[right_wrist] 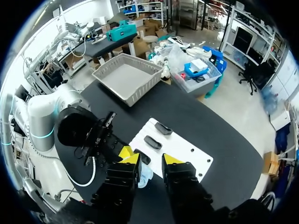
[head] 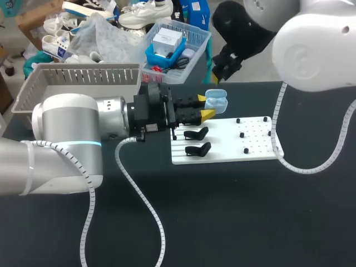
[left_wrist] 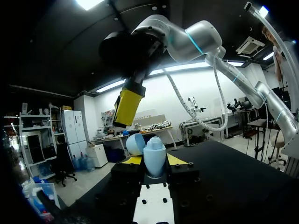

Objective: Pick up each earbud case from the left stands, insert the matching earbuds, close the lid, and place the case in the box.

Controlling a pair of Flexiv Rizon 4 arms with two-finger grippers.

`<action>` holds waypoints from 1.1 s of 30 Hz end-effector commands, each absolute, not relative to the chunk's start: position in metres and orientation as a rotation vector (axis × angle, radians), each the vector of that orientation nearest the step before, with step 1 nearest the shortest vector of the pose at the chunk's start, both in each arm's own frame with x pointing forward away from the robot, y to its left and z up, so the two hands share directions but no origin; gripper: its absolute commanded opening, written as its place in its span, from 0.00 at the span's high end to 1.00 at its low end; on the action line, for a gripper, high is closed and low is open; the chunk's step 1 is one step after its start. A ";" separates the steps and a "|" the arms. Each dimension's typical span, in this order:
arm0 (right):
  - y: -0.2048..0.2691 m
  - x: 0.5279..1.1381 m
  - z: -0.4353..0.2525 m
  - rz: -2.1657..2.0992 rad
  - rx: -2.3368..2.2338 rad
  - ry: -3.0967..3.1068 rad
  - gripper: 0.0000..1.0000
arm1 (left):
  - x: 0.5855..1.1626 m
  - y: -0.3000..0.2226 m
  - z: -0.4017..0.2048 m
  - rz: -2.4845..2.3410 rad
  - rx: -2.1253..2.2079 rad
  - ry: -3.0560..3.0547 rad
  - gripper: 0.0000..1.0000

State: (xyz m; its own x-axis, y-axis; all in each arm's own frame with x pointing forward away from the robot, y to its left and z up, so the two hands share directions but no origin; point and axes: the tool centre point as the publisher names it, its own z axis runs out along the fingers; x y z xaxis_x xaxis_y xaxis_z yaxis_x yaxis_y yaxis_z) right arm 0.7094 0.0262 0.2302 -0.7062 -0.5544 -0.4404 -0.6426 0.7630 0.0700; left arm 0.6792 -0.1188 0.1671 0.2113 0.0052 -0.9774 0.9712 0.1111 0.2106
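— Fingers [left_wrist: 133, 160] of the left gripper [left_wrist: 154, 160]: how do they stand?
— They pinch the pale blue earbud case [left_wrist: 154, 157] from two sides, with the yellow tips pressed against its flanks.
— Which way does the case lie?
— Its long axis runs along the fingers. The rounded end points away from the wrist, toward the right in the head view. The lid [left_wrist: 135, 143] stands open beside the body.
— Where is it in the scene?
— Over the far left corner of the white board [head: 222, 146], just beyond the two black stands [head: 196, 133].
— And the right gripper [right_wrist: 152, 159]?
— Mostly shut, with nothing between the tips. It hangs above the case, and its arm comes in from the far right.
— Anything else?
— The grey basket [head: 83, 75] sits at the far left of the table.
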 end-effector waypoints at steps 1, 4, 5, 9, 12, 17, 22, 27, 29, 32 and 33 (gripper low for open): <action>0.028 0.717 0.225 0.307 -0.899 2.575 0.73 | 0.679 -0.119 0.167 -0.973 1.216 1.100 1.00; 0.028 0.720 0.219 0.311 -0.892 2.587 0.72 | 0.679 -0.119 0.167 -0.973 1.216 1.100 1.00; 0.028 0.720 0.217 0.310 -0.891 2.593 0.71 | 0.679 -0.119 0.167 -0.973 1.216 1.100 1.00; 0.029 0.721 0.213 0.316 -0.897 2.600 0.70 | 0.679 -0.119 0.167 -0.973 1.216 1.100 1.00; 0.030 0.720 0.210 0.322 -0.898 2.603 0.69 | 0.679 -0.119 0.167 -0.973 1.216 1.100 1.00; 0.028 0.718 0.207 0.327 -0.894 2.610 0.67 | 0.679 -0.119 0.167 -0.973 1.216 1.100 1.00; 0.027 0.713 0.206 0.329 -0.889 2.614 0.68 | 0.679 -0.119 0.167 -0.973 1.216 1.100 1.00; 0.028 0.705 0.206 0.337 -0.893 2.610 0.68 | 0.679 -0.119 0.167 -0.973 1.216 1.100 1.00; 0.030 0.701 0.207 0.337 -0.899 2.607 0.67 | 0.679 -0.119 0.167 -0.973 1.216 1.100 1.00; 0.029 0.698 0.207 0.339 -0.902 2.604 0.68 | 0.679 -0.119 0.167 -0.973 1.216 1.100 1.00; 0.029 0.697 0.207 0.339 -0.903 2.603 0.68 | 0.679 -0.119 0.167 -0.973 1.216 1.100 1.00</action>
